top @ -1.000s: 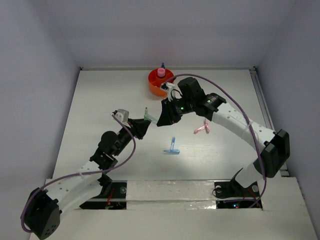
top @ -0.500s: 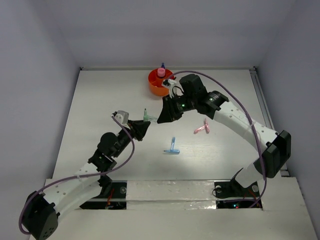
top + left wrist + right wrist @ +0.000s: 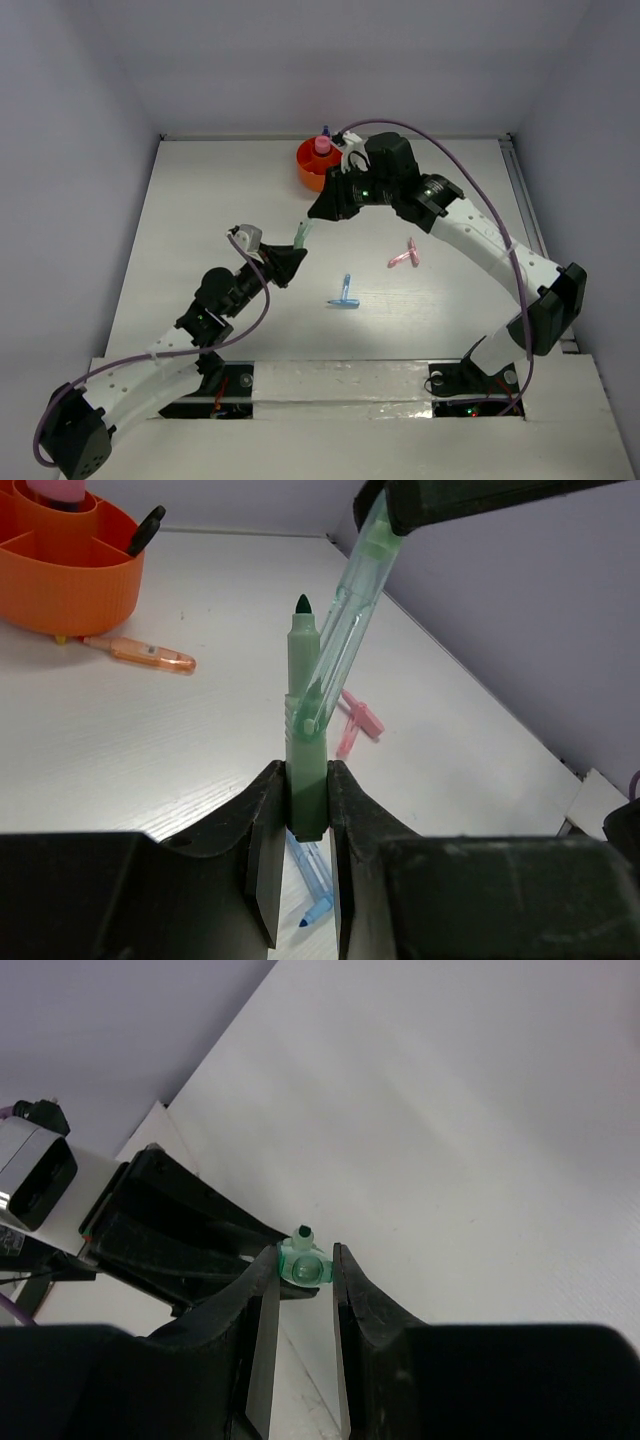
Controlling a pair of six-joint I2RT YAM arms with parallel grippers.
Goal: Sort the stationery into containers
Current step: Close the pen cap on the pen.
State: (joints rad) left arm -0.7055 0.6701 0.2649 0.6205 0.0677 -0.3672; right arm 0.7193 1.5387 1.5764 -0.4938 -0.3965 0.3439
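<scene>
My L gripper is clamped on the green marker, which stands upright w/ its dark tip bare, above the table's mid-left. My R gripper pinches the clear-green cap, tilted, its lower end just beside the marker barrel. Table: white, matte, faint wood grain. Pale lilac-grey walls box it in on 3 sides. Orange tub sits near the far edge w/ the pink-capped glue bottle inside; an orange pen lies just beside it. Pink piece & light-blue T-shaped piece lie flat mid-table, apart.
</scene>
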